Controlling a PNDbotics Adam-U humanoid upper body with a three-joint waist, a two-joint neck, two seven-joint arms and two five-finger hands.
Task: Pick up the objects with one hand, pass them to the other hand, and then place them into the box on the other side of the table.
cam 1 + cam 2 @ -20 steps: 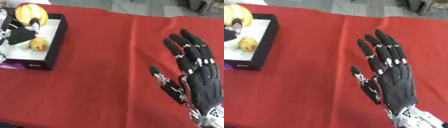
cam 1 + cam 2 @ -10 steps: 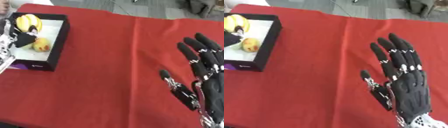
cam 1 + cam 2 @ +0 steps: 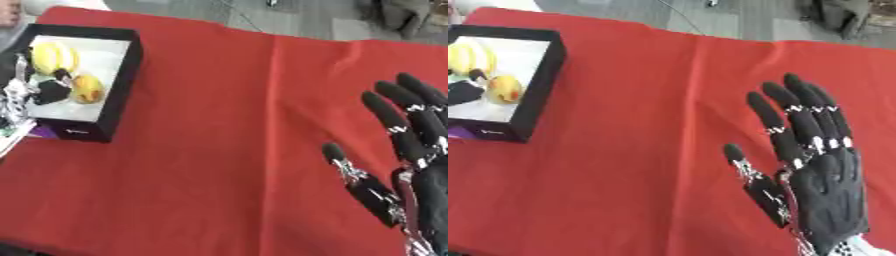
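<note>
A black box (image 3: 123,82) with a white floor stands at the table's far left. Inside it lie a yellow-and-white striped pumpkin and a small yellow-orange fruit (image 3: 87,88). My left hand (image 3: 19,96) comes in over the box's left side, with its black fingers (image 3: 51,92) relaxed beside the fruit and closed on nothing. At the lower right my right hand (image 3: 826,186) is held open above the red cloth, fingers straight and spread, and it is empty.
A red cloth (image 3: 227,130) covers the table. Something purple (image 3: 40,132) shows at the box's near left corner. Grey floor (image 3: 737,20) lies beyond the far edge.
My right hand has stayed about where it was, still open. My left hand has slid back a little toward the box's left side. The fruit stays in the box.
</note>
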